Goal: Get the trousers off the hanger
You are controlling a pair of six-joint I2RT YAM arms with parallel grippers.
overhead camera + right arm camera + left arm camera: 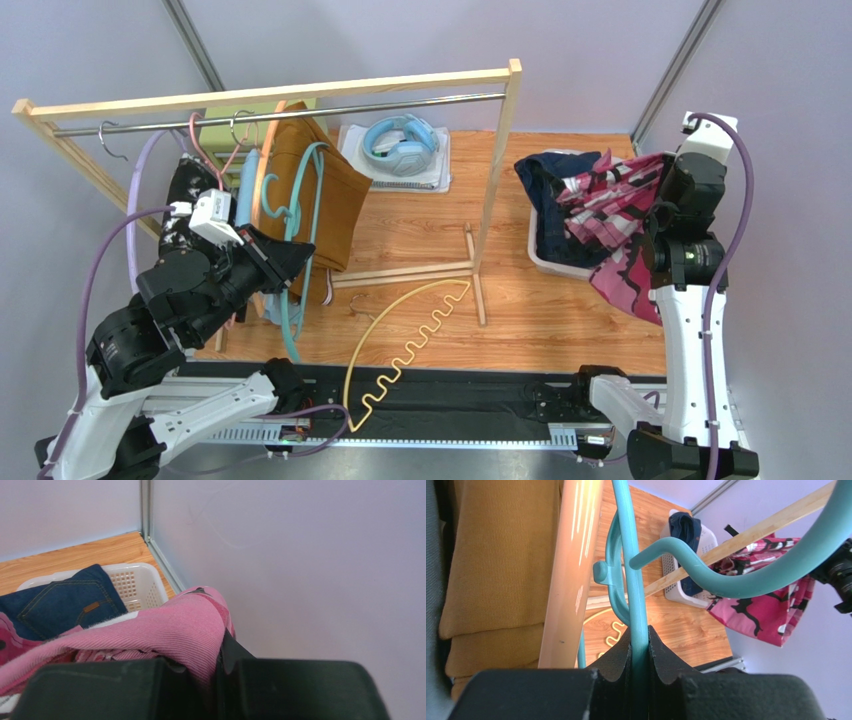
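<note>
Pale lilac walls around a wood-grain table, with a wooden rack across the back left. On the rack: mustard-brown trousers, a light blue pair and a black speckled pair. Off to the right, in the white basket: navy trousers, with the pink floral trousers lying partly on top and partly hanging outside the rim.

Clenched on the rod of the teal hanger, just beside the mustard cloth: the left gripper. Pinched on a fold of the pink floral cloth, above the basket's far side: the right gripper.

Likely to lose the pink pair over the rim and onto the table if released here, given how much hangs outside. Could snag the teal hook on neighbouring hangers or the rail if pulled sideways. Might also drag the mustard pair off, or rock the light rack. Cannot tell whether any cloth rides on the teal hanger.
</note>
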